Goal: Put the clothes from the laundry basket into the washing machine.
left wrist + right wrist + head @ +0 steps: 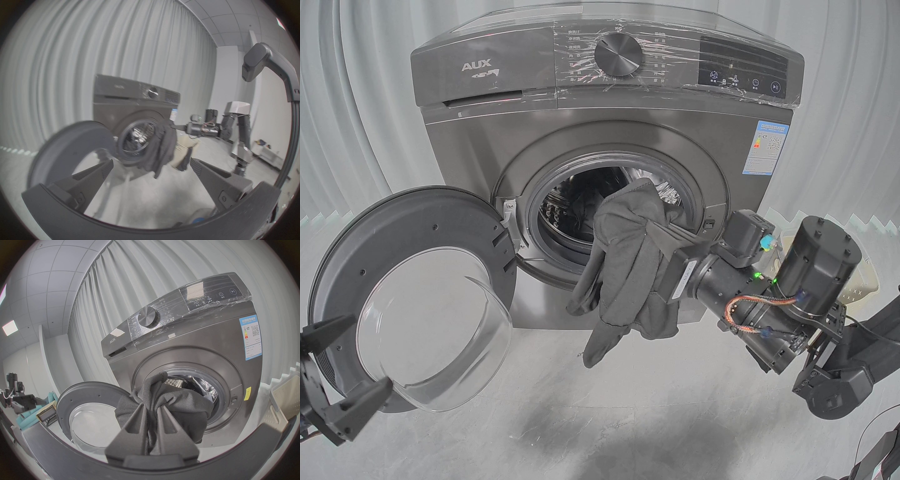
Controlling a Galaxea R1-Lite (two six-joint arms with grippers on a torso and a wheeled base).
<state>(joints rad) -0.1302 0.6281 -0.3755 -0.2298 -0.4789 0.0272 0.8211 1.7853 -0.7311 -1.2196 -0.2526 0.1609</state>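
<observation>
A grey front-loading washing machine (487,144) stands ahead with its round door (394,250) swung open to the left. My right gripper (659,228) is shut on a dark grey garment (625,269) right at the drum opening (562,212). The cloth's top bunches at the opening and the rest hangs down over the lower rim toward the floor. In the right wrist view the fingers (137,424) pinch the garment (187,408) before the drum. My left gripper (353,362) is open and holds nothing, low at the left beside the door. The pale laundry basket (865,284) sits at the right behind the right arm.
Grey floor (612,406) lies bare in front of the machine. White curtains (350,112) hang behind and to both sides. The open door's glass bowl (456,337) juts out toward my left gripper.
</observation>
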